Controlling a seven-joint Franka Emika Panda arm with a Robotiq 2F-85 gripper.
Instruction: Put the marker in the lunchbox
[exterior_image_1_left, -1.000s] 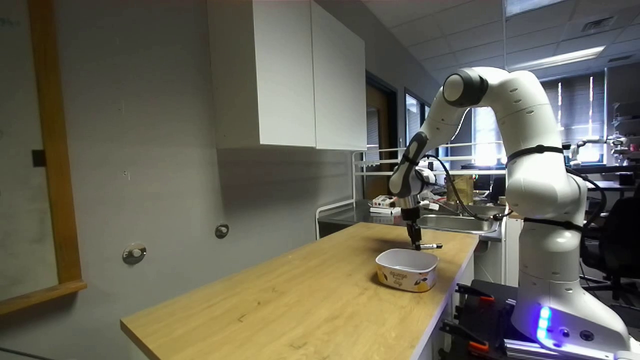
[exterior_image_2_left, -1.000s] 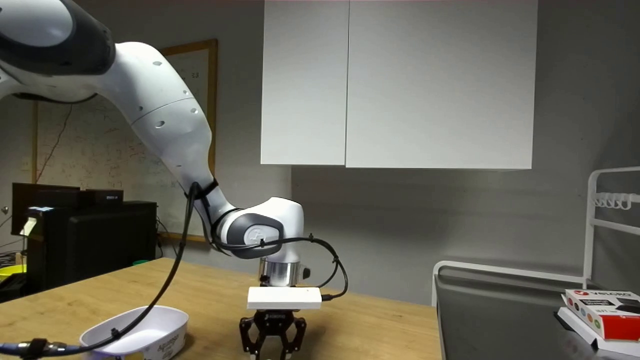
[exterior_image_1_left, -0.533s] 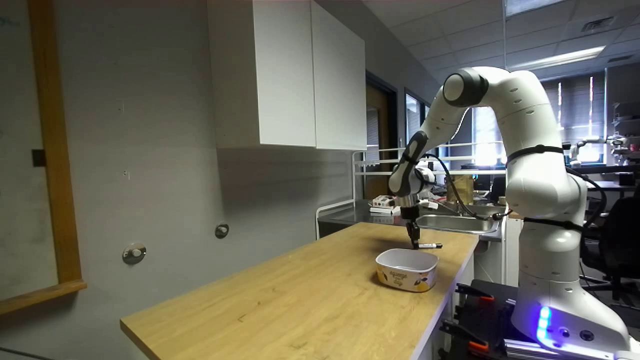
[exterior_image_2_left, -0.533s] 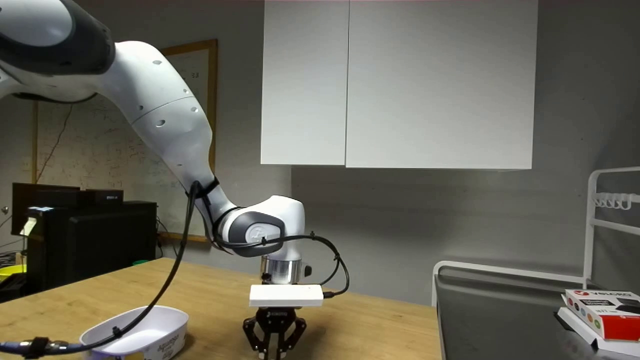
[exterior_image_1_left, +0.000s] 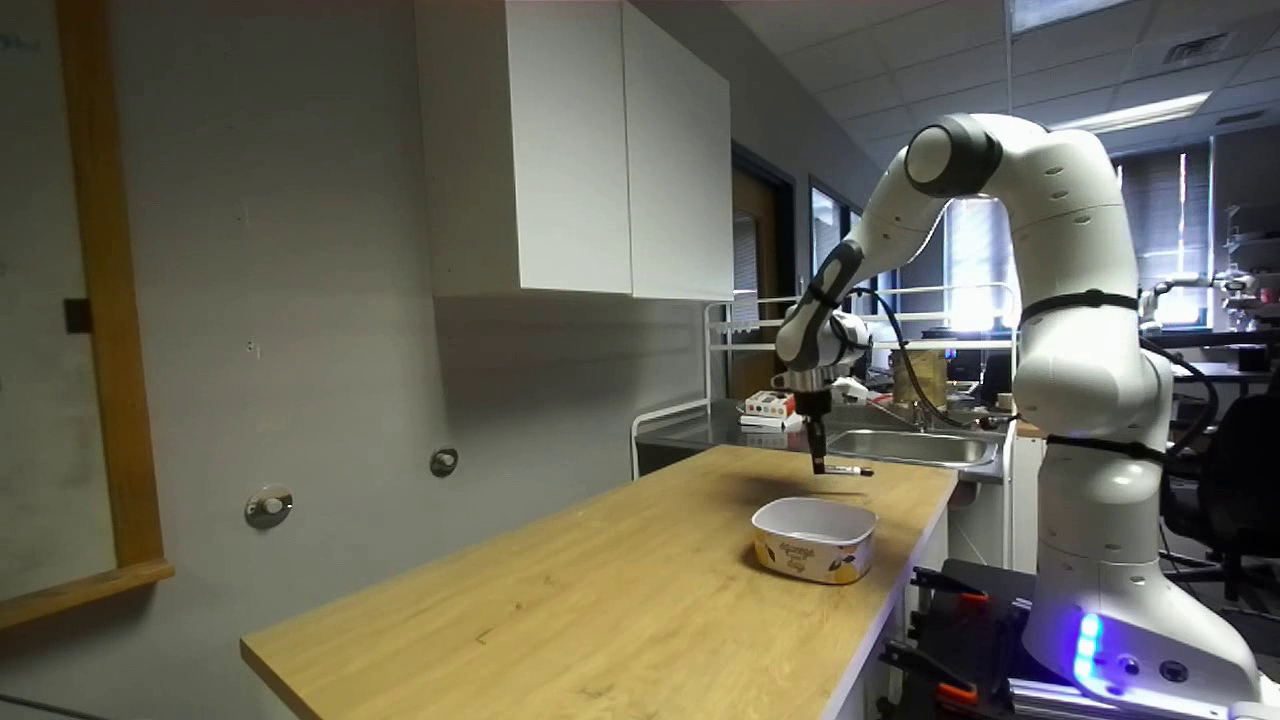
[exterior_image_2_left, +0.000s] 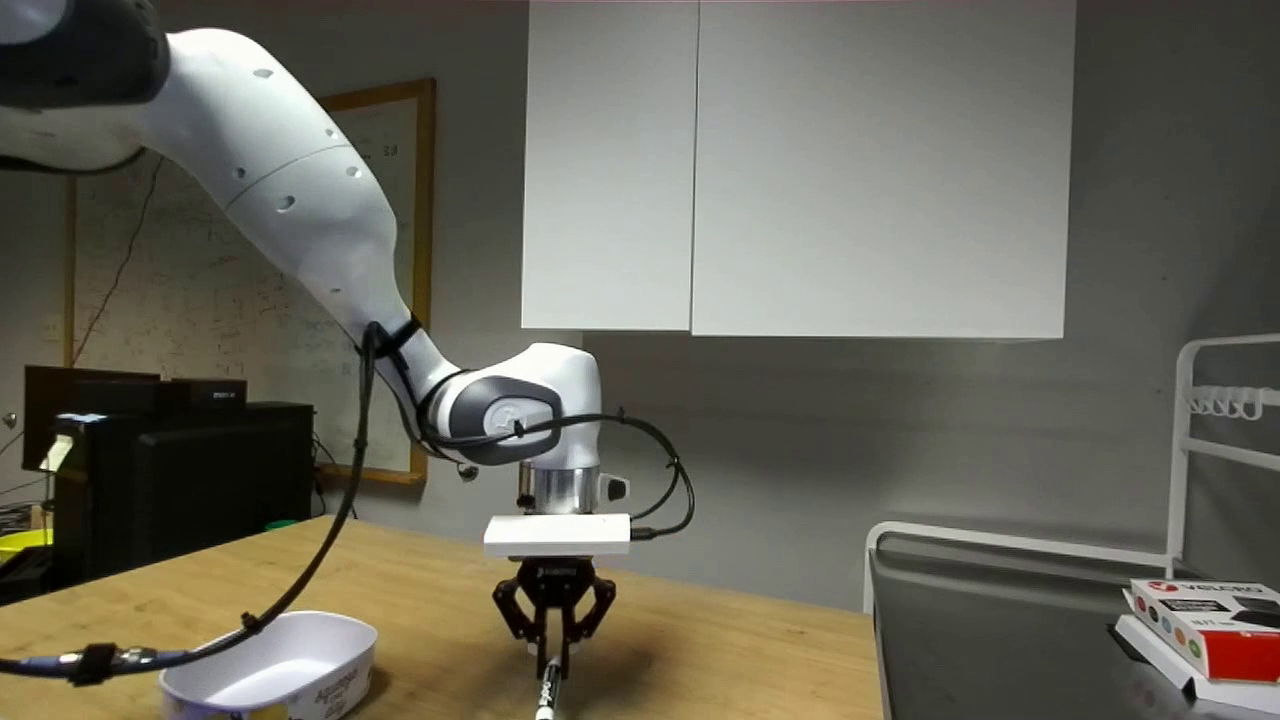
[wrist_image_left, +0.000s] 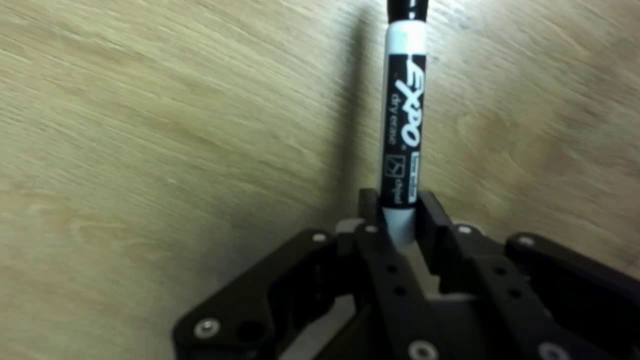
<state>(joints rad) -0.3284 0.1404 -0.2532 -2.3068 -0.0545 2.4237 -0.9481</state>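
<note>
Up it comes: since the earlier frame, the black two-fingered metal gripper (wrist_image_left: 400, 204) has lifted, and the slim white-barrelled dry-erase marker (wrist_image_left: 404, 122) with its black label has left the surface along with it. Closest to me, in the wrist view, the jaws pinch the marker at its white end, the black end reaching well out ahead, its soft shadow (wrist_image_left: 350, 120) falling apart from it on the pale wood-grain table (exterior_image_1_left: 600, 600). Further on, the low, rounded white lunchbox (exterior_image_1_left: 812, 558) with yellow printed sides waits near the marker, not beneath it. I read this as the carry. I'd take more height first, so that overhanging length clears the rim, then travel smoothly across. Gripping at one end, I should centre the marker, not the jaws, over the mouth, or the black end may snag a wall. Lower inside, then let go. Far behind, the flat white wall cabinet (exterior_image_2_left: 880, 170) looks clear of that path.
</note>
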